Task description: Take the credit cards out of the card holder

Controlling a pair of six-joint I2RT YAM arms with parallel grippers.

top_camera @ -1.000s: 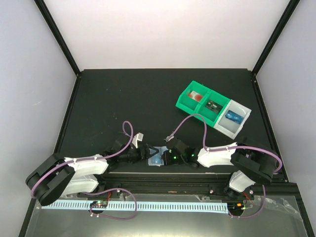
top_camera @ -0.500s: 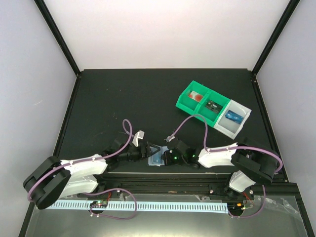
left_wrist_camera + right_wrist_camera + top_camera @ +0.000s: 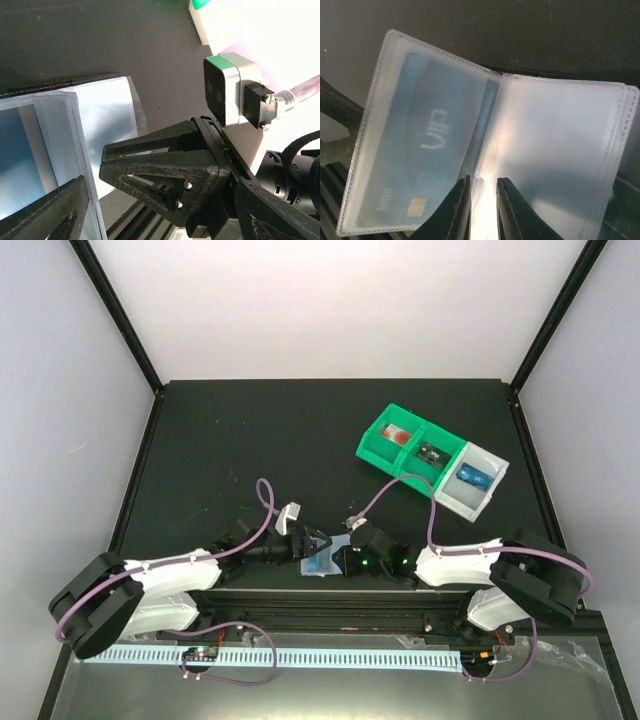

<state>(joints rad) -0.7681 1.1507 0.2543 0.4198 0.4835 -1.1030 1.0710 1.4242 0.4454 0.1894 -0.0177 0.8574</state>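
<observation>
The card holder (image 3: 547, 145), well apart from the tray (image 3: 372, 448) toward the arm bases, is spread open; the right hand (image 3: 482, 187) is slightly open at its centre fold, the left hand (image 3: 161, 197) gapes wide. Pinch that fold firm (soft sleeve) while the left draws the credit card (image 3: 420, 145) straight out

Card holder (image 3: 555, 145) frosted translucent soft plastic; table (image 3: 250, 440) matt black.

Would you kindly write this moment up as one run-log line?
right tool: opening at card holder fold | left tool: open, alongside | credit card: one inside holder | tray: one blue card
</observation>
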